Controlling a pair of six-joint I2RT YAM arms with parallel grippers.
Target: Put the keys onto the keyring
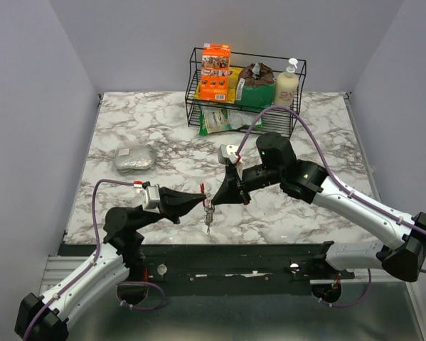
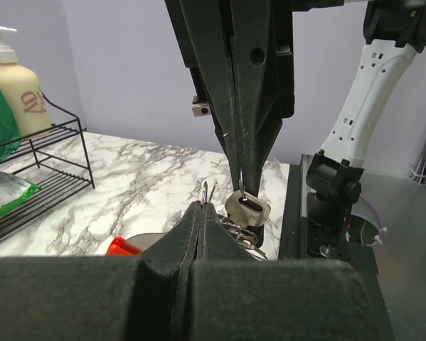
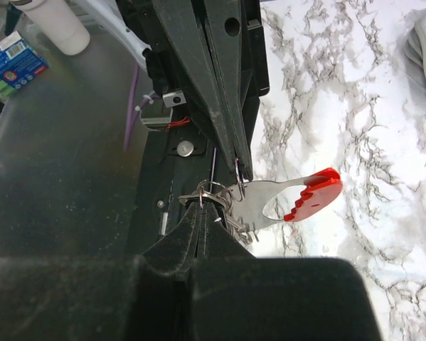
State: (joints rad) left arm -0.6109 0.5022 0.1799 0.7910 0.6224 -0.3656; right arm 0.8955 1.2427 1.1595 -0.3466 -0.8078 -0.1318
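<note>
Both arms met above the near edge of the table [image 1: 127,206]. The left end effector [image 1: 200,202] and right end effector [image 1: 214,197] were each clenched tip to tip on the keyring [image 3: 207,192], which was held in the air between them. The keys [image 1: 208,215] hung from the ring just below the tips (off the marble). A flat silver tab with a red end [image 3: 313,196] stuck out sideways from the same ring.

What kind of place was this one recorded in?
Probably a lab robot cell rather than a real home: plain lavender walls box in a marble-patterned table, and a wire rack holds staged goods such as an orange box and a pump bottle.
</note>
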